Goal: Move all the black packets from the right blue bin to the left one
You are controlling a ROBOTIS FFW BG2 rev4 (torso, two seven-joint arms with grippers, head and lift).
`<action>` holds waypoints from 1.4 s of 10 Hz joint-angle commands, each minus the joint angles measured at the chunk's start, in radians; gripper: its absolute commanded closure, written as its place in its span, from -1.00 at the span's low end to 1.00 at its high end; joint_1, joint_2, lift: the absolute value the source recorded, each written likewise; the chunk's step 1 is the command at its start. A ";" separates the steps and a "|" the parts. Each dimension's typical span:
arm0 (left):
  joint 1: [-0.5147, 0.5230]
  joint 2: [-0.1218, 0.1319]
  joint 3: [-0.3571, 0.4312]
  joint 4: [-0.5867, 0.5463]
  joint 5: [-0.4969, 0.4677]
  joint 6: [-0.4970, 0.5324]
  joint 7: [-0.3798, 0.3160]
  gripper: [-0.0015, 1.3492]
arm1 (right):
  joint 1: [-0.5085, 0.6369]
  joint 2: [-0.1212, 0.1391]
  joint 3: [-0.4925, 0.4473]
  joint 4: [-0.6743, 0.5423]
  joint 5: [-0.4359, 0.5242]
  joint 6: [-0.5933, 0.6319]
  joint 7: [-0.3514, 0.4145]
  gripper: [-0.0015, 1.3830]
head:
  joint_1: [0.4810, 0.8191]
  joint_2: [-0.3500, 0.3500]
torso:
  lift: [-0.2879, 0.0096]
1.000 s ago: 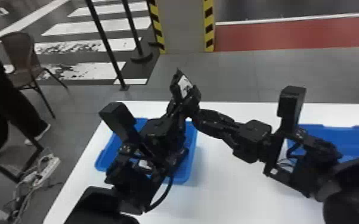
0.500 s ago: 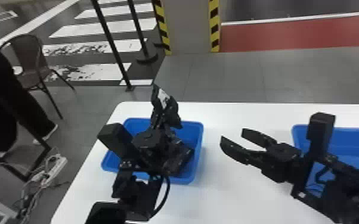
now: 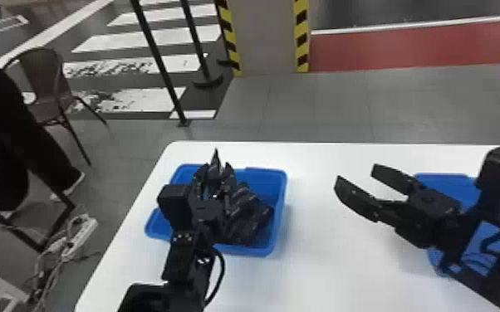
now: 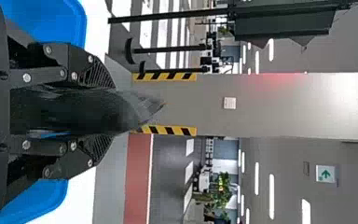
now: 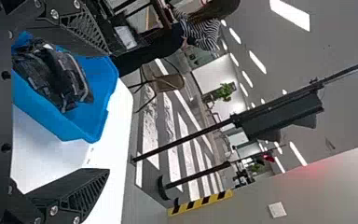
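Observation:
Over the left blue bin [image 3: 280, 199], my left gripper [image 3: 216, 176] is opening around a black packet [image 3: 216, 162] whose pointed end sticks up. The left wrist view has that packet [image 4: 79, 111] between the opening fingers of my left gripper [image 4: 105, 111]. Several black packets [image 3: 253, 215] lie in the left bin beside the gripper; the right wrist view also has packets [image 5: 51, 74] there. My right gripper [image 3: 355, 174] stands open above the table between the bins, holding nothing; in the right wrist view the right gripper [image 5: 105, 114] has its fingers wide apart. The right blue bin [image 3: 444, 180] is partly behind the right arm.
The white table [image 3: 324, 265] carries both bins. Beyond its left edge are a chair [image 3: 45, 83], a power strip [image 3: 79, 236] and a person's legs. Black posts and a striped pillar [image 3: 265, 37] stand behind.
The right gripper has let go of the packet and drawn back to the right, fingers parted. The left gripper, with the packet, has moved a little back over the left bin. The head view has shifted.

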 commanded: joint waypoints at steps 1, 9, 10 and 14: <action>0.004 0.006 -0.002 0.001 0.023 -0.077 -0.012 -0.91 | 0.026 0.003 -0.032 -0.066 0.029 -0.018 -0.002 -0.77 | 0.27 0.76 | 0.20; 0.274 0.000 -0.067 -0.249 0.064 -0.396 -0.072 -0.99 | 0.427 0.034 -0.213 -0.488 0.276 -0.222 -0.253 -0.78 | 0.24 0.25 | 0.20; 0.357 0.006 -0.070 -0.323 0.061 -0.352 -0.072 -0.99 | 0.471 0.052 -0.238 -0.490 0.293 -0.249 -0.262 -0.78 | 0.27 0.19 | 0.20; 0.458 -0.006 -0.036 -0.360 -0.035 -0.278 -0.031 -0.94 | 0.554 0.089 -0.279 -0.466 0.349 -0.258 -0.282 -0.78 | 0.27 0.01 | 0.20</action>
